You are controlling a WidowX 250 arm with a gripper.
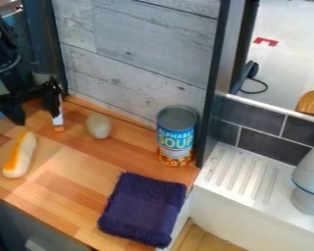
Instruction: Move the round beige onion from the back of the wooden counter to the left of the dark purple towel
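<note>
Folded dark-purple terry cloth (143, 208), laid on the wooden surface (67, 196). Beyond, left: white-and-orange elongated toy (20, 156). Right: blue-labelled soup can (176, 137). Farther: pale egg-shaped object (98, 126); slim white, orange-ended object (58, 121), overlapped by black gripper (38, 117); jaws parted.

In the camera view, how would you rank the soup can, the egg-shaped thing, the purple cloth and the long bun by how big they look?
Largest to smallest:
1. Purple cloth
2. Soup can
3. Long bun
4. Egg-shaped thing
</note>
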